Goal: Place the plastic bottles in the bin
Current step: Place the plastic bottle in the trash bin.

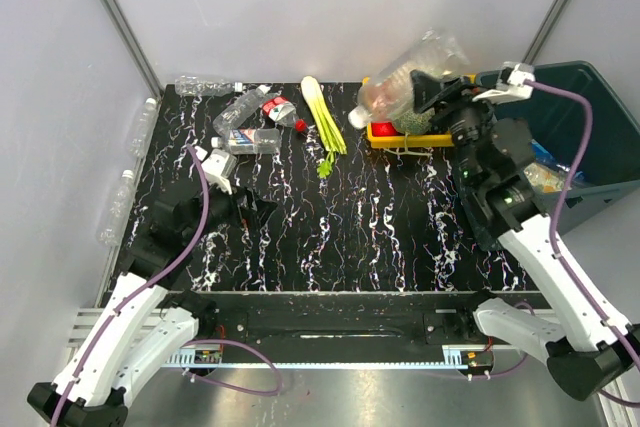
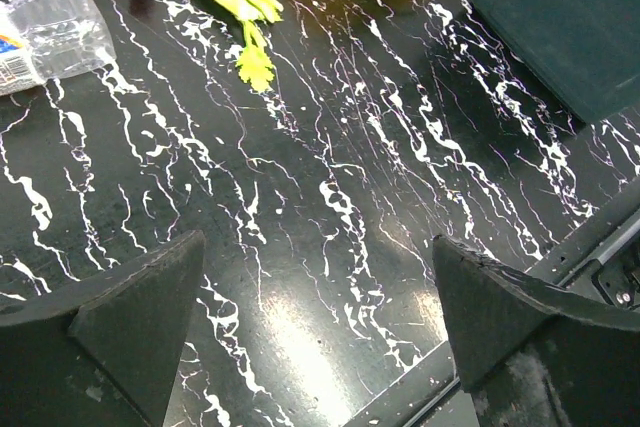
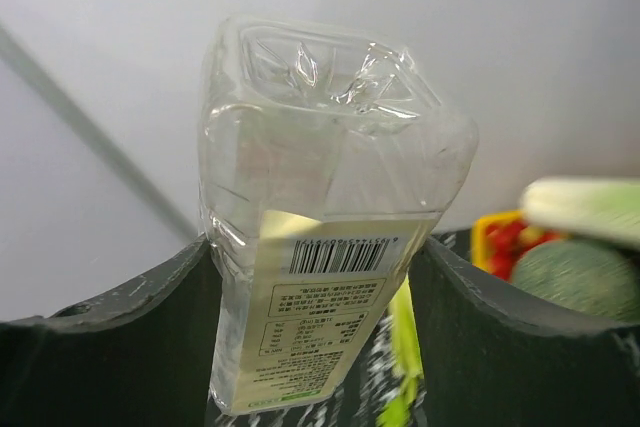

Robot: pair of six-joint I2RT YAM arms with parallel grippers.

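My right gripper [image 1: 432,90] clamps 1 clear labelled bottle [image 1: 405,75], raised beside the bin [image 1: 565,69], not yet in. My left gripper [image 2: 320,327] gapes empty. Roughly 4 bottles [image 1: 252,140] lie on the bench [image 1: 380,217]; the bin's contents look unclear.

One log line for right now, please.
right gripper: shut on clear bottle, aloft, not yet over bin | left gripper: open, empty, over table | more bottles: table's far left
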